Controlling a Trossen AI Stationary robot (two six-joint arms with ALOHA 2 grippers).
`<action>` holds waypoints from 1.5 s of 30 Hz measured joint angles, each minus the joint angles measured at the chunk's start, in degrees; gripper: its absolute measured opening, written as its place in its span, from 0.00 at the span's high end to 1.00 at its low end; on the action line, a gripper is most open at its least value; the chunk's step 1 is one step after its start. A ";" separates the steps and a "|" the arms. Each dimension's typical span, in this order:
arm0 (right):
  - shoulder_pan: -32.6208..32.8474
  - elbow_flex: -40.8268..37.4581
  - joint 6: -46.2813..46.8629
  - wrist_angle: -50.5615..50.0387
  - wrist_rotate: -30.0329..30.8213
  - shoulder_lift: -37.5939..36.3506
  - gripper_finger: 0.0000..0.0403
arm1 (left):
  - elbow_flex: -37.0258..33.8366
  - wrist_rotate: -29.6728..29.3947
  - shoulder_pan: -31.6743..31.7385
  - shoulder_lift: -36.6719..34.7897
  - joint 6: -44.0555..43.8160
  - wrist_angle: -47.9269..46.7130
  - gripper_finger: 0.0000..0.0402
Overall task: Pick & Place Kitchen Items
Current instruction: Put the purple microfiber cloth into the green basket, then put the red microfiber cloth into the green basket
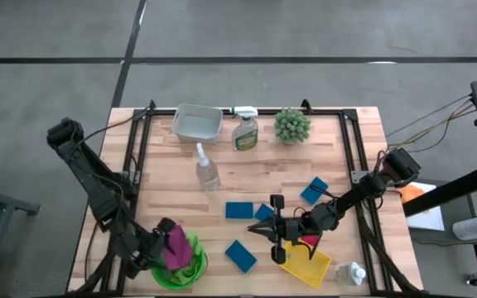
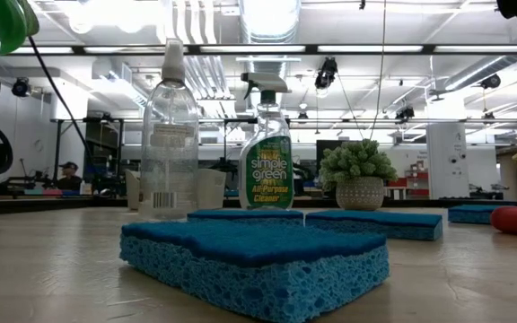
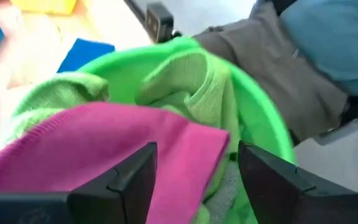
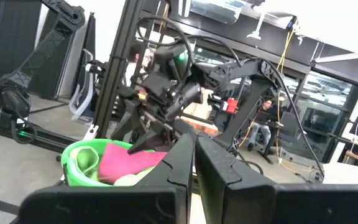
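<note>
My left gripper (image 1: 166,242) hangs over the green bowl (image 1: 190,271) at the table's near left. Its fingers are open, one on either side of a pink cloth (image 3: 104,143). The pink cloth lies on a green cloth (image 3: 191,81) in the bowl. My right gripper (image 1: 259,233) is shut and empty, high over the table above several blue sponges (image 1: 238,210), and points at the bowl (image 4: 79,162). A red item (image 1: 309,241) lies by the yellow container (image 1: 309,266). A small white bottle (image 1: 350,273) stands at the near right. My left gripper comes at the pink cloth from above, its open fingers (image 3: 129,177) standing on either side of the cloth's near part. I cannot tell whether they touch it. The cloth rests on the green cloth inside the bowl.
A clear spray bottle (image 1: 207,170) stands mid-table. At the far edge are a clear tray (image 1: 197,122), a green-labelled cleaner bottle (image 1: 244,131) and a potted plant (image 1: 292,126). One sponge (image 2: 254,260) lies right before the low camera. Black frame rails run along both table sides.
</note>
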 joint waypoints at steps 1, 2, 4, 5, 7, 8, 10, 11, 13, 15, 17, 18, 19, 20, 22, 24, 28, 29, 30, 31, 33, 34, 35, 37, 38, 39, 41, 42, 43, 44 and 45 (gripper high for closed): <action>0.00 0.00 0.00 -0.02 0.00 0.00 0.96 | 0.00 0.00 0.00 -0.75 0.09 0.05 0.43; 0.00 0.00 0.00 -0.06 -0.01 0.00 0.96 | 0.00 -0.39 0.00 -1.54 0.15 0.15 0.43; 0.00 0.00 0.00 -0.12 0.00 0.00 0.96 | 0.00 -3.65 0.00 -2.83 -0.10 0.27 0.43; 0.00 0.00 0.00 -0.13 0.00 0.00 0.96 | 0.00 -6.05 0.00 -3.28 -0.64 0.25 0.43; 0.00 0.00 0.00 -0.14 -0.02 0.00 0.96 | 0.00 -10.51 0.01 -3.52 -1.74 0.08 0.44; 0.00 0.00 0.00 -0.16 0.00 0.00 0.96 | -0.02 -11.59 0.07 -3.34 -1.89 -0.20 0.45; 0.00 0.00 0.00 -0.37 0.00 0.00 0.96 | -0.04 -12.03 0.07 -2.16 -2.48 -0.63 0.50; 0.00 0.00 0.00 -0.37 0.00 0.00 0.96 | -0.07 -12.00 0.07 -1.32 -2.87 -0.75 0.54; 0.00 0.00 0.00 -0.39 0.00 0.00 0.96 | -0.11 -11.97 0.07 0.56 -3.48 -0.80 0.64; 0.00 0.00 0.00 -0.45 0.00 0.00 0.96 | -0.11 -11.97 0.08 2.47 -4.31 -0.85 0.77; 0.00 0.00 0.00 -0.57 0.00 0.00 0.96 | -0.11 -11.57 0.11 4.14 -4.94 -0.84 0.90; 0.00 0.00 0.00 -0.59 0.00 0.00 0.96 | -0.11 -11.37 0.11 4.92 -5.14 -0.83 0.95; 0.00 0.00 0.02 -0.59 0.00 0.00 0.96 | -0.11 -11.11 0.11 5.72 -5.82 -0.85 0.97; 0.00 0.00 0.02 -0.58 0.00 0.00 0.96 | -0.11 -10.84 0.11 6.53 -6.85 -0.90 0.97; 0.00 0.00 0.02 -0.60 0.00 0.00 0.96 | -0.11 -9.06 0.27 8.07 -8.42 -0.92 0.96; 0.00 0.00 0.02 -0.61 0.01 0.00 0.96 | -0.11 -5.97 0.55 9.58 -8.97 -0.88 0.96; 0.00 0.00 0.02 -0.81 0.07 0.00 0.96 | -0.05 -3.21 0.55 11.31 -7.55 -0.37 0.95; 0.00 0.00 0.02 -0.81 0.20 0.00 0.96 | -0.04 -3.15 0.55 11.19 -6.44 0.04 0.95; 0.00 0.00 0.02 -0.81 0.22 0.00 0.96 | -0.04 -3.14 0.56 10.94 -5.49 0.35 0.95; 0.00 0.00 0.02 -0.81 0.22 0.00 0.96 | -0.04 -3.15 0.59 10.64 -4.71 0.82 0.95; 0.00 0.00 0.02 -0.82 0.22 0.00 0.96 | -0.04 -3.15 0.59 9.64 -3.30 2.02 0.95; -0.01 0.00 0.02 -0.81 0.22 0.00 0.96 | -0.02 -3.14 0.59 9.02 -2.84 2.61 0.95; -0.02 0.00 0.02 -0.82 0.22 0.00 0.96 | 0.02 -3.14 0.59 8.40 -2.29 2.82 0.95; -0.02 0.00 0.02 -0.85 0.22 0.00 0.96 | 0.00 -3.14 0.59 6.99 -1.45 2.66 0.95; -0.04 0.00 0.02 -0.94 0.22 0.00 0.96 | 0.00 -3.18 0.59 6.20 -1.08 2.66 0.95; -0.04 0.00 0.02 -1.01 0.23 0.00 0.96 | 0.00 -3.17 0.59 5.50 -0.76 2.67 0.95; -0.04 0.00 0.02 -1.02 0.23 0.00 0.96 | 0.00 -3.17 0.59 4.18 -0.27 2.68 0.95; -0.04 0.00 0.02 -1.03 0.22 0.00 0.96 | 0.00 -3.14 0.59 3.61 -0.07 2.65 0.95; -0.04 0.00 0.02 -1.03 0.22 0.00 0.96 | 0.00 -3.14 0.57 3.04 0.26 2.62 0.95; -0.04 0.00 0.02 -1.04 0.22 0.00 0.96 | 0.00 -3.15 0.59 2.32 0.80 2.64 0.95; -0.04 0.00 0.02 -1.03 0.22 0.00 0.96 | 0.00 -3.14 0.59 1.65 1.65 2.67 0.95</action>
